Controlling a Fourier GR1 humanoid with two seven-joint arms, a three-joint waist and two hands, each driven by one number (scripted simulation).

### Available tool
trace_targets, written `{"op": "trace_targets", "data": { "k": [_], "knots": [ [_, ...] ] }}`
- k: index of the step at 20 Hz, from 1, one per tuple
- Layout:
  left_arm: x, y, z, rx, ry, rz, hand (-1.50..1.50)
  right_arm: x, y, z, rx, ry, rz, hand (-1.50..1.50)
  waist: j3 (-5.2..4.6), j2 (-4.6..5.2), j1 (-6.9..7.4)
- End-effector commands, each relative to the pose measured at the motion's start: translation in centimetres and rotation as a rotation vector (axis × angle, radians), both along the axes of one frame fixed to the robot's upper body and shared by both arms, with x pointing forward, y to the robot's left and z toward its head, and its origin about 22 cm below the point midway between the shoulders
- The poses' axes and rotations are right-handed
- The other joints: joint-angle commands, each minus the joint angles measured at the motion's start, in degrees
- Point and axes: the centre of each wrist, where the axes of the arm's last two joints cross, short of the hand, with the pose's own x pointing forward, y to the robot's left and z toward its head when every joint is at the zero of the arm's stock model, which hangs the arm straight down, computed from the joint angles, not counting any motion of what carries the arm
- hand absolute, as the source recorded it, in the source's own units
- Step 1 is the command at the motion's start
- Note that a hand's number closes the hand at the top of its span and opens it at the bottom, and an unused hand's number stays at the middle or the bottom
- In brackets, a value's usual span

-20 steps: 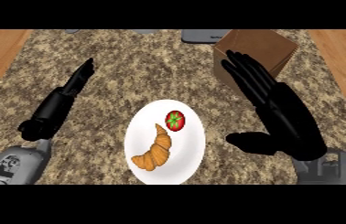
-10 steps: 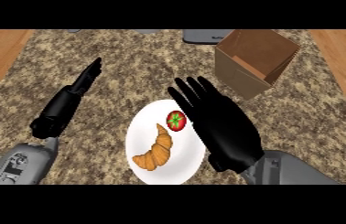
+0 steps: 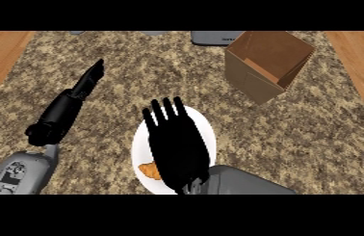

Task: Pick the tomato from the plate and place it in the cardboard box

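- Where the right hand [image 3: 177, 143] lies over the plate [image 3: 139, 150], it hides most of the plate; only white slivers show on either side and at the lower rim.
- Tomato: not visible. The right hand covers the plate's middle and top, so I cannot tell whether the tomato sits beneath it.
- Right hand seen from the back, fingers straight and fanned apart, tips pointing away toward the counter's far side. Nothing shows clasped in it; the palm side is hidden.
- Croissant [image 3: 149, 170]: only one orange-brown end pokes out at the plate's lower left, just beside the hand; the rest is covered.
- Right forearm [image 3: 241, 182]: grey, cut off by the view's lower edge.
- Left hand [image 3: 68, 107]: out on the speckled counter [image 3: 142, 66], well apart from the plate, fingers straight and together, holding nothing.
- Left forearm [image 3: 21, 167]: cut off at the lower left corner; dark marks on its casing, too small to read.
- Cardboard box [image 3: 266, 61]: upper right, open top, tilted toward the view, bare brown inside, well apart from both hands.
- Dark grey object [image 3: 213, 36] at the far edge, beside the box, cut off; cannot identify it.
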Motion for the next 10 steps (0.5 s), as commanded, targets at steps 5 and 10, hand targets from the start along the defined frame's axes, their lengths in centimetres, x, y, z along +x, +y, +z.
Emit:
{"op": "trace_targets", "data": {
  "k": [5, 10],
  "knots": [
    [0.3, -0.2, -0.1, 0.007, 0.004, -0.007, 0.0, -0.5, 2.8, -3.3, -0.085, 0.044, -0.117, -1.5, 0.06, 0.1, -0.11],
    [0.0, 1.5, -1.0, -0.014, -0.001, -0.004, 0.0, 0.9, 3.3, -3.7, -0.122, 0.051, -0.137, -1.5, 0.04, 0.15, 0.11]
  ]
}}
